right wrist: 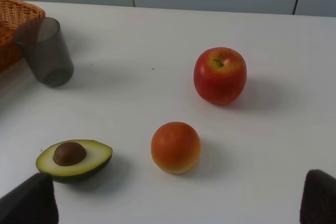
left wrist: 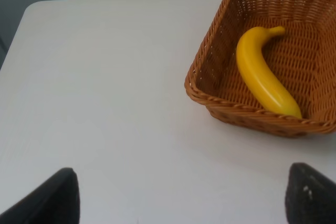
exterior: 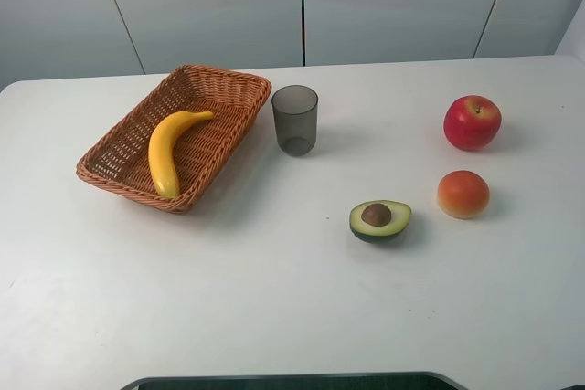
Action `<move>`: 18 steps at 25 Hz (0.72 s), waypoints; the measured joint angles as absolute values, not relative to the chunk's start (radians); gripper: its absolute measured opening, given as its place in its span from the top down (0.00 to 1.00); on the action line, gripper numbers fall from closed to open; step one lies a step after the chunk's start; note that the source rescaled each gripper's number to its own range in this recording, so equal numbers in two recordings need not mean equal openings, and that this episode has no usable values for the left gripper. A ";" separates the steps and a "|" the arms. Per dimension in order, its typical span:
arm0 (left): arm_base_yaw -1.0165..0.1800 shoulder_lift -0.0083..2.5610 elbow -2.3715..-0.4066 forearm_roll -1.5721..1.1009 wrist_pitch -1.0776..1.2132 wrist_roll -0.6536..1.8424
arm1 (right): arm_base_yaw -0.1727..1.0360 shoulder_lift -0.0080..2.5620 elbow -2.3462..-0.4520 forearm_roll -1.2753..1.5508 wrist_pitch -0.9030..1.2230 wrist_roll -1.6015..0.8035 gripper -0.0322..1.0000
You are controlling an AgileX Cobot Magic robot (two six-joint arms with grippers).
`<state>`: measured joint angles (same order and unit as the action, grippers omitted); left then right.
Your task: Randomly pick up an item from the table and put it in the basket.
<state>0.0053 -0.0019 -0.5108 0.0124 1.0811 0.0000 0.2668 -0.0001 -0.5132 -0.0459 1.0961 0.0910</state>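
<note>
The yellow banana (exterior: 169, 147) lies inside the orange-brown wicker basket (exterior: 239, 87) at the left of the white table (exterior: 274, 299). It also shows in the left wrist view (left wrist: 262, 74), resting in the basket (left wrist: 210, 72). My left gripper (left wrist: 181, 195) is open and empty, its dark fingertips (left wrist: 50, 200) wide apart above bare table, short of the basket. My right gripper (right wrist: 178, 198) is open and empty, its fingertips (right wrist: 29, 203) spread above the table near the avocado. Neither gripper shows in the high view.
A grey translucent cup (exterior: 295, 119) stands just right of the basket. A halved avocado (exterior: 379, 220) lies in the middle right, an orange-red round fruit (exterior: 462, 194) beside it, and a red apple (exterior: 472, 121) farther back.
</note>
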 joint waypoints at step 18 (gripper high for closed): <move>0.005 -0.002 -0.511 0.012 1.081 0.000 | -0.062 -0.001 -0.513 -0.058 1.096 0.091 0.00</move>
<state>0.0053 -0.0019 -0.5108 0.0124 1.0811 0.0000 -0.0619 -0.0010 -0.5132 -0.0584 1.0961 0.0910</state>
